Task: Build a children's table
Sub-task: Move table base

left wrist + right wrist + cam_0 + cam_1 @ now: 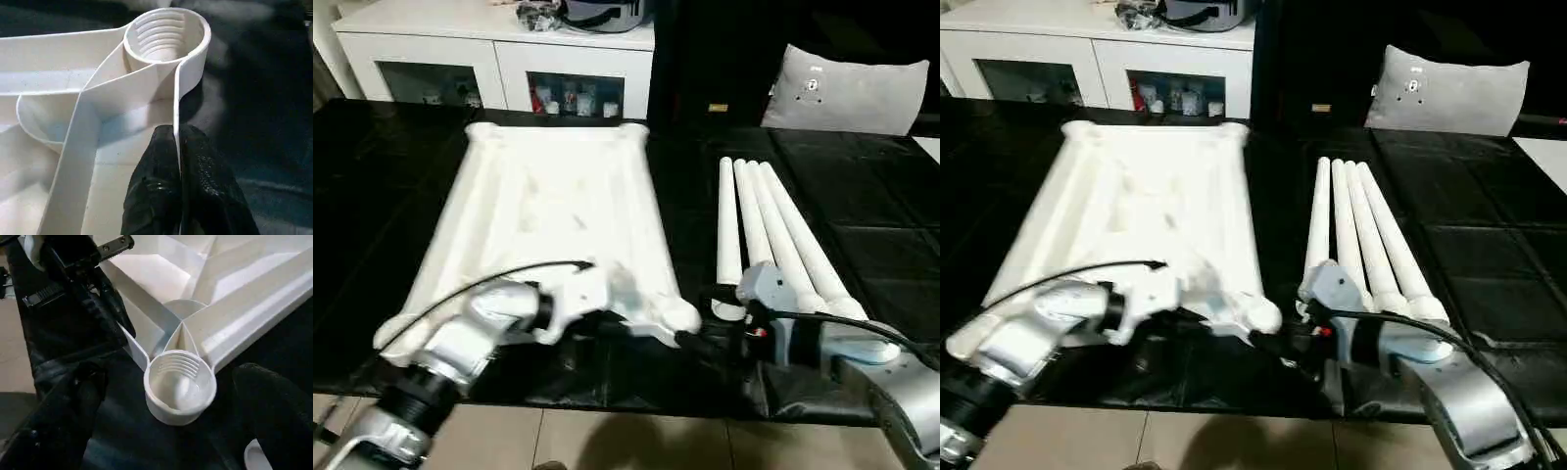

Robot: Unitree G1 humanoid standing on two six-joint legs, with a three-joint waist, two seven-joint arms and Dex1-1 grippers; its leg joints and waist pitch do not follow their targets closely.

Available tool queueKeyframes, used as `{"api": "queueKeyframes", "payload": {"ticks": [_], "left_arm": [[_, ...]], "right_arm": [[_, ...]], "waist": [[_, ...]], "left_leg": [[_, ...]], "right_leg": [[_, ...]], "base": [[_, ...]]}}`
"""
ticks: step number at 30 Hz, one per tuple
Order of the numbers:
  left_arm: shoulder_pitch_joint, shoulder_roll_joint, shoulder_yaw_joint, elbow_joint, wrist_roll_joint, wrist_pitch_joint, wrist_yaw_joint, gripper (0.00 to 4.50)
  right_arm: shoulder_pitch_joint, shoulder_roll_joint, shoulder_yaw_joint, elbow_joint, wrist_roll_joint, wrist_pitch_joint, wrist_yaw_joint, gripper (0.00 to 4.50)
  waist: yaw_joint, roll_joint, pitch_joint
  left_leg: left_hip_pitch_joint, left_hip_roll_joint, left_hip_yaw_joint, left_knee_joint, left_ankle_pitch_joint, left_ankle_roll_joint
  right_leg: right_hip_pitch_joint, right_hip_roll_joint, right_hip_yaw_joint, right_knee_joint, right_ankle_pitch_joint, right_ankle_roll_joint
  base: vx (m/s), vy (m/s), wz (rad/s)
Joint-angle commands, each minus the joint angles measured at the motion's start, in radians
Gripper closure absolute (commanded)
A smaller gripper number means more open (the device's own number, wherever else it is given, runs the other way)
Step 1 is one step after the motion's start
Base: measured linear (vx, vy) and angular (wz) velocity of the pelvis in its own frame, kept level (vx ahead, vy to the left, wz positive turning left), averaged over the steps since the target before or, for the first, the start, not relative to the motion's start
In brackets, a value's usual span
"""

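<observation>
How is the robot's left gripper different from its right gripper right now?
The left gripper is shut, pinching the thin rim of the table top; the right gripper is wide open and holds nothing. The left one is on the rim beside the corner socket; the right one has a finger either side of it. Both have black fingers.

White table top (558, 211) with ribbed threads in its corner socket (180, 384), four plain white legs (773, 235), all on a glossy black mat (862, 225). Grey pillow (847, 88) behind, white cabinet (499, 49), beige floor tiles (607, 441), black fingers (161, 196).
</observation>
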Motion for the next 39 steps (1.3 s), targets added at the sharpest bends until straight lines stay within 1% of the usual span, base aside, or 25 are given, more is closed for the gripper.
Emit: {"api": "queueKeyframes", "payload": {"ticks": [1,3,4,6,9,10,11,15,16,18,19,20,21,22,23,24,25,26,28,30,31,33,35,37,39], "left_arm": [[0.001,0.015,0.037,0.024,0.021,-0.018,0.045,4.45],[-0.006,0.015,0.037,0.049,0.042,-0.047,0.069,4.45],[-0.009,0.016,0.035,0.061,0.053,-0.060,0.079,4.45],[-0.012,0.018,0.033,0.074,0.063,-0.072,0.090,4.45],[-0.012,0.008,0.047,0.075,0.069,-0.085,0.123,4.45],[-0.013,0.002,0.057,0.077,0.070,-0.100,0.142,4.45],[-0.014,-0.005,0.068,0.076,0.058,-0.095,0.144,3.93],[0.001,-0.004,0.086,0.035,0.019,-0.076,0.120,3.87],[0.017,0.001,0.092,-0.005,0.008,-0.068,0.118,3.57],[0.021,0.002,0.093,-0.016,0.006,-0.066,0.119,3.51],[0.033,0.010,0.092,-0.045,0.008,-0.055,0.119,3.50],[0.062,0.024,0.092,-0.123,0.013,-0.025,0.127,3.25],[0.075,0.026,0.095,-0.158,0.007,-0.007,0.131,3.25],[0.075,0.026,0.095,-0.158,0.007,-0.007,0.131,3.12],[0.098,0.017,0.118,-0.233,-0.018,0.046,0.154,3.08],[0.098,0.017,0.118,-0.233,-0.018,0.046,0.154,3.09],[0.111,0.008,0.134,-0.278,-0.038,0.087,0.168,3.07],[0.124,-0.002,0.150,-0.323,-0.054,0.130,0.182,2.78],[0.124,-0.002,0.150,-0.323,-0.054,0.130,0.182,2.69],[0.151,-0.011,0.166,-0.399,-0.061,0.199,0.222,2.62],[0.172,-0.021,0.179,-0.441,-0.053,0.234,0.265,2.35],[0.175,-0.023,0.181,-0.446,-0.050,0.237,0.273,2.21],[0.190,-0.014,0.171,-0.469,-0.043,0.269,0.270,2.21],[0.195,-0.013,0.168,-0.477,-0.043,0.276,0.268,2.21],[0.213,-0.027,0.164,-0.536,-0.059,0.346,0.288,2.21]], "right_arm": [[-0.016,0.001,0.004,-0.011,-0.007,0.006,-0.011,0.00],[-0.027,0.009,0.008,-0.003,-0.023,0.000,-0.028,0.00],[-0.033,0.014,0.010,0.004,-0.034,-0.006,-0.041,0.00],[-0.042,0.028,0.007,0.016,-0.045,-0.009,-0.063,0.00],[-0.069,0.073,-0.024,0.051,-0.035,-0.008,-0.113,0.00],[-0.086,0.105,-0.052,0.069,-0.018,-0.001,-0.144,0.00],[-0.100,0.131,-0.074,0.076,0.010,-0.004,-0.153,0.00],[-0.144,0.186,-0.104,0.091,0.014,-0.018,-0.214,0.00],[-0.163,0.214,-0.115,0.100,0.000,-0.016,-0.257,0.00],[-0.168,0.221,-0.117,0.102,-0.003,-0.012,-0.267,0.00],[-0.174,0.229,-0.110,0.109,-0.037,-0.018,-0.303,0.00],[-0.192,0.240,-0.088,0.136,-0.126,-0.025,-0.394,0.00],[-0.199,0.246,-0.083,0.146,-0.164,-0.027,-0.438,0.00],[-0.199,0.246,-0.083,0.146,-0.164,-0.027,-0.438,0.00],[-0.226,0.270,-0.108,0.160,-0.154,0.081,-0.493,0.00],[-0.226,0.270,-0.108,0.160,-0.154,0.081,-0.493,0.00],[-0.242,0.287,-0.132,0.168,-0.136,0.136,-0.521,0.00],[-0.257,0.305,-0.158,0.176,-0.114,0.183,-0.546,0.00],[-0.257,0.305,-0.158,0.176,-0.114,0.183,-0.546,0.00],[-0.296,0.326,-0.196,0.202,-0.111,0.307,-0.596,0.00],[-0.328,0.339,-0.218,0.233,-0.122,0.381,-0.631,0.00],[-0.332,0.341,-0.221,0.238,-0.127,0.388,-0.636,0.00],[-0.350,0.349,-0.225,0.265,-0.131,0.406,-0.641,0.00],[-0.356,0.351,-0.226,0.275,-0.134,0.414,-0.644,0.00],[-0.398,0.364,-0.234,0.353,-0.149,0.437,-0.683,0.00]], "waist": [[0.005,-0.004,-0.051],[0.008,-0.001,-0.053],[0.006,-0.004,-0.053],[0.007,-0.002,-0.053],[0.005,-0.004,-0.053],[0.005,-0.004,-0.054],[0.004,-0.004,-0.054],[0.006,-0.003,-0.057],[0.006,-0.006,-0.057],[0.008,-0.003,-0.056],[0.008,-0.002,-0.056],[0.005,-0.003,-0.055],[0.004,-0.002,-0.052],[0.004,-0.002,-0.051],[0.005,-0.005,-0.051],[0.004,-0.004,-0.051],[0.002,-0.004,-0.052],[0.005,-0.006,-0.050],[0.006,-0.005,-0.050],[0.004,-0.007,-0.051],[0.000,-0.010,-0.052],[0.003,-0.008,-0.053],[0.005,-0.016,-0.054],[0.005,-0.013,-0.054],[0.004,-0.016,-0.056]], "left_leg": [[0.023,0.081,-0.026,-0.078,-0.172,0.015],[0.022,0.080,-0.026,-0.076,-0.149,0.021],[0.021,0.079,-0.026,-0.076,-0.142,0.024],[0.023,0.079,-0.025,-0.076,-0.149,0.018],[0.023,0.079,-0.025,-0.077,-0.150,0.014],[0.023,0.079,-0.024,-0.076,-0.147,0.011],[0.023,0.079,-0.024,-0.077,-0.146,0.011],[0.024,0.079,-0.022,-0.075,-0.116,0.013],[0.024,0.079,-0.021,-0.075,-0.109,0.011],[0.023,0.078,-0.020,-0.076,-0.111,0.010],[0.024,0.078,-0.019,-0.075,-0.116,0.007],[0.024,0.079,-0.021,-0.079,-0.113,-0.007],[0.026,0.077,-0.018,-0.081,-0.121,-0.021],[0.025,0.076,-0.018,-0.081,-0.130,-0.025],[0.028,0.076,-0.016,-0.081,-0.148,-0.031],[0.027,0.074,-0.016,-0.082,-0.144,-0.031],[0.025,0.076,-0.017,-0.082,-0.144,-0.032],[0.028,0.076,-0.014,-0.082,-0.152,-0.034],[0.027,0.074,-0.013,-0.081,-0.146,-0.036],[0.024,0.073,-0.013,-0.081,-0.125,-0.036],[0.024,0.072,-0.014,-0.080,-0.105,-0.035],[0.023,0.070,-0.011,-0.077,-0.089,-0.036],[0.021,0.068,-0.009,-0.076,-0.071,-0.032],[0.020,0.068,-0.009,-0.076,-0.063,-0.033],[0.022,0.069,-0.009,-0.076,-0.053,-0.038]], "right_leg": [[0.021,-0.113,0.054,-0.081,-0.029,-0.228],[0.022,-0.114,0.053,-0.078,0.003,-0.229],[0.023,-0.112,0.053,-0.077,0.013,-0.225],[0.021,-0.115,0.053,-0.079,-0.005,-0.222],[0.020,-0.115,0.053,-0.077,-0.012,-0.225],[0.019,-0.115,0.052,-0.078,-0.013,-0.227],[0.018,-0.114,0.053,-0.077,-0.009,-0.227],[0.018,-0.112,0.053,-0.070,0.037,-0.225],[0.017,-0.111,0.051,-0.069,0.047,-0.225],[0.016,-0.112,0.051,-0.069,0.043,-0.223],[0.016,-0.113,0.052,-0.070,0.038,-0.222],[0.014,-0.107,0.050,-0.067,0.030,-0.217],[0.011,-0.106,0.050,-0.069,0.010,-0.212],[0.012,-0.106,0.051,-0.071,-0.003,-0.209],[0.012,-0.107,0.052,-0.073,-0.031,-0.204],[0.013,-0.105,0.052,-0.072,-0.034,-0.205],[0.014,-0.108,0.053,-0.071,-0.038,-0.207],[0.010,-0.106,0.053,-0.074,-0.057,-0.199],[0.010,-0.105,0.054,-0.075,-0.055,-0.194],[0.013,-0.103,0.054,-0.072,-0.032,-0.185],[0.015,-0.101,0.053,-0.067,-0.011,-0.189],[0.013,-0.101,0.054,-0.069,0.001,-0.181],[0.015,-0.099,0.054,-0.069,0.024,-0.164],[0.014,-0.098,0.054,-0.068,0.031,-0.162],[0.014,-0.098,0.053,-0.064,0.047,-0.169]], "base": [[0.000,0.000,0.00],[0.000,0.000,0.00],[0.000,0.000,0.00],[0.000,0.000,0.00],[0.000,0.000,0.00],[0.000,0.000,0.00],[0.000,0.000,0.00],[0.000,0.000,0.00],[0.000,0.000,0.00],[0.000,0.000,0.00],[0.000,0.000,0.00],[0.000,0.000,0.00],[0.000,0.000,0.00],[0.000,0.000,0.00],[0.000,0.000,0.00],[0.000,0.000,0.00],[0.000,0.000,0.00],[0.000,0.000,0.00],[0.000,0.000,0.00],[0.000,0.000,0.00],[0.000,0.000,0.00],[0.000,0.000,0.00],[0.000,0.000,0.00],[0.000,0.000,0.00],[0.000,0.000,0.00]]}}
